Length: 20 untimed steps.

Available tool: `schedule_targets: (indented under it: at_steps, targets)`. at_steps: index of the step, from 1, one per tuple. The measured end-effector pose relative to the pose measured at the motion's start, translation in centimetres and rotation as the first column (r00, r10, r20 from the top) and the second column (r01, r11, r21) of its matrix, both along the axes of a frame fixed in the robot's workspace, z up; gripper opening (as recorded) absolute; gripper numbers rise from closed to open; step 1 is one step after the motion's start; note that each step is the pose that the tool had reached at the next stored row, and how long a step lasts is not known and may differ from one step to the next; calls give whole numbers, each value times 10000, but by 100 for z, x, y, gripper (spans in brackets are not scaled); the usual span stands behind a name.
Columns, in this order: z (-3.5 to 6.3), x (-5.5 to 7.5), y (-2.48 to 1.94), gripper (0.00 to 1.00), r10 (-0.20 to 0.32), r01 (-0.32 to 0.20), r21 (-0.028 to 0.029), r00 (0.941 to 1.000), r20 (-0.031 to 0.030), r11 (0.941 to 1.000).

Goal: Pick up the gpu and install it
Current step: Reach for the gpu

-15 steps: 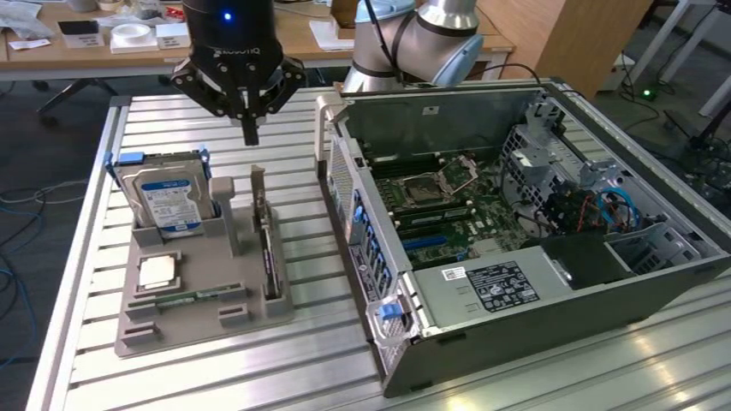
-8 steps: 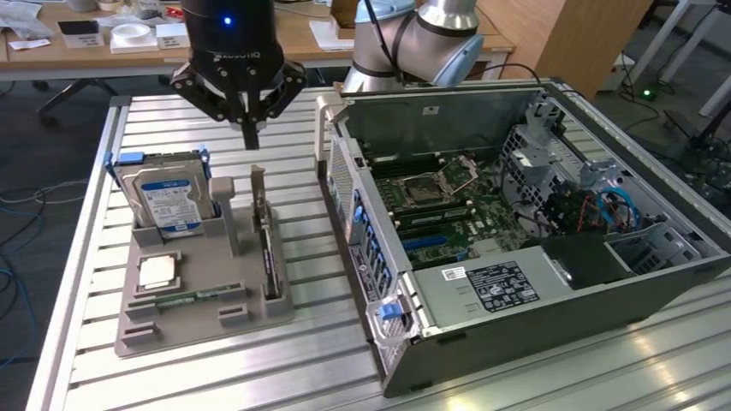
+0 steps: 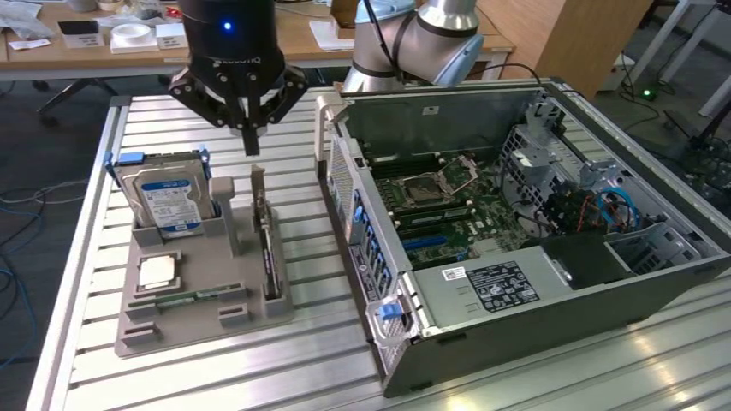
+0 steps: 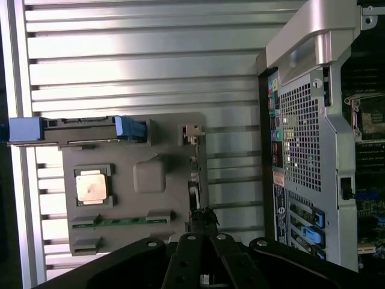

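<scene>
progress: barely started, nothing grabbed or installed yet | gripper (image 3: 250, 144): hanging right above the gpu (image 3: 266, 248), fingers pinched together on nothing | gpu: sitting on edge in the gray holder (image 3: 183, 330), beside the open case (image 3: 549, 334)

Illumination: bright and even, from overhead. Strong glare washes out the table slats (image 4: 150, 66) beside the computer case (image 4: 313, 150); the case interior reads darker, shadows soft.
</scene>
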<state>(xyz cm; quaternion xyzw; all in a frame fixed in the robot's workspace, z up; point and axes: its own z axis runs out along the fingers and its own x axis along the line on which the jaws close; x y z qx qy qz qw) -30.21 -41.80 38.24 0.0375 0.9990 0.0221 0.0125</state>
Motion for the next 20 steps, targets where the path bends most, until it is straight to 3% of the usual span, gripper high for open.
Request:
schedule_targets:
  at_steps: [20]
  targets:
    - [-3, -13, -247, 11, 1, -1, -5, 10000, 0, 10000]
